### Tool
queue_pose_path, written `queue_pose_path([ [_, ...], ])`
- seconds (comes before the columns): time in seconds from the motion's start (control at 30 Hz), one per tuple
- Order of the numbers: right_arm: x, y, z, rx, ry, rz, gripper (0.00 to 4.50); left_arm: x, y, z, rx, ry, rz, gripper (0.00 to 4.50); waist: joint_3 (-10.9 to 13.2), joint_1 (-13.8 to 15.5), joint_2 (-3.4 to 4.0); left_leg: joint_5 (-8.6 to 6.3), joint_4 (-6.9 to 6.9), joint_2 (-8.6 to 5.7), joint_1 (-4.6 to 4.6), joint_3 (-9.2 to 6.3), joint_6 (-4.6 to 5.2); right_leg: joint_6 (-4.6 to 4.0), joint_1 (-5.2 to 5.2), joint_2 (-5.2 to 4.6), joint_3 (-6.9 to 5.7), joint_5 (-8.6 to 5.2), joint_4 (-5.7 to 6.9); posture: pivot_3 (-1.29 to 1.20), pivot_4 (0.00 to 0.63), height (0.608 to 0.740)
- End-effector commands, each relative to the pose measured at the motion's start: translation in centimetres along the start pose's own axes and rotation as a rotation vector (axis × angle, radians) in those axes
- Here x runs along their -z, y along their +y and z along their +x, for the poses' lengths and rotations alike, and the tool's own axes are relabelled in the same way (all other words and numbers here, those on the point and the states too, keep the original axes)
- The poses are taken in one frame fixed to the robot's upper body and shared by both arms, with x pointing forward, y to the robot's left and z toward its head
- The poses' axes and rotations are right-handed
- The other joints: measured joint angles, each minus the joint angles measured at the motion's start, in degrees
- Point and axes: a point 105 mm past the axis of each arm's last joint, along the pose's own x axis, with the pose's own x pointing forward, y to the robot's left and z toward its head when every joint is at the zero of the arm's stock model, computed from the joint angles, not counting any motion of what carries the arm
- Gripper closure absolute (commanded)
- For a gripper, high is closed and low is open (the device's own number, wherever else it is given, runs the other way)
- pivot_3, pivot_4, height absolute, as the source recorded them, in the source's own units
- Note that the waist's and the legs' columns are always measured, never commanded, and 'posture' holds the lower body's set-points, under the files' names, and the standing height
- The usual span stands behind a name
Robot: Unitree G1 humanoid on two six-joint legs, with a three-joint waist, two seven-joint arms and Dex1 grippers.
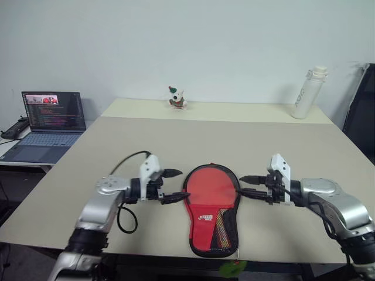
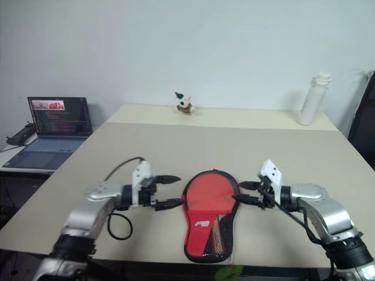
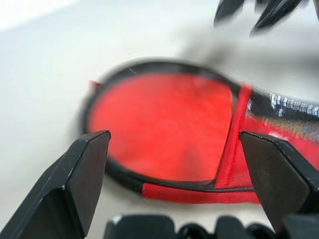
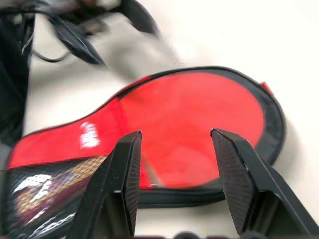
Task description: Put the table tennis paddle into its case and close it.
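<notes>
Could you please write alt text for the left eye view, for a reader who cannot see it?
A red and black case lies on a beige table between the open left gripper and open right gripper.

Beige counter bearing the case, red side up, between both sets of fingers. Beyond the fingers: a small figurine and a white bottle.

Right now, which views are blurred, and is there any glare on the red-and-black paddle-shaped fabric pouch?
Left wrist view: the red-and-black paddle-shaped fabric pouch is soft with blur, and the other gripper's black fingers are smeared. Right wrist view: the far gripper is streaked, and white glare shows on the pouch's black mesh pocket. Both eye views look evenly lit and sharp except for the blurred left arm and gripper.
</notes>
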Motion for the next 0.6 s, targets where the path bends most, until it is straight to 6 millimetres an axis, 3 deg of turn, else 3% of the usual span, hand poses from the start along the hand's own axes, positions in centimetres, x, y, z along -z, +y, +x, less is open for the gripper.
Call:
queue_pose_path([
  [0.03,-0.9,-2.4,-1.2,0.051,-0.029,-0.065,2.14,-1.6,-0.4,-2.1,-0.106,-0.040,0.009,0.00,0.0,-0.1,-0.01,0.00,0.02,0.00,0.02,0.02,0.00,0.03,0.01,0.00,0.02,0.03,0.01,0.00,0.150,0.740],
  [0.1,-0.4,-3.8,-1.8,0.082,-0.009,-0.061,2.14,-1.5,-0.5,-3.0,-0.169,-0.035,0.010,0.00,0.0,-0.3,-0.01,0.00,0.02,0.01,0.07,0.04,0.01,0.04,0.04,-0.01,0.04,0.05,0.01,0.00,0.150,0.740],
  [0.3,0.4,-7.0,-4.0,0.198,0.024,-0.056,2.14,-1.9,-0.8,-1.8,-0.212,-0.052,0.015,0.00,0.0,0.3,-0.02,0.00,0.00,0.01,0.08,0.08,0.00,0.03,0.03,0.00,0.07,0.06,0.02,0.00,0.150,0.740],
  [0.6,-0.2,-7.9,-4.0,0.228,0.101,-0.107,2.14,0.0,0.1,-2.5,-0.352,-0.058,-0.038,0.00,0.1,-0.2,0.01,0.03,-0.03,0.04,0.08,0.14,-0.06,0.03,0.00,0.02,0.13,0.06,-0.01,0.00,0.150,0.740],
])
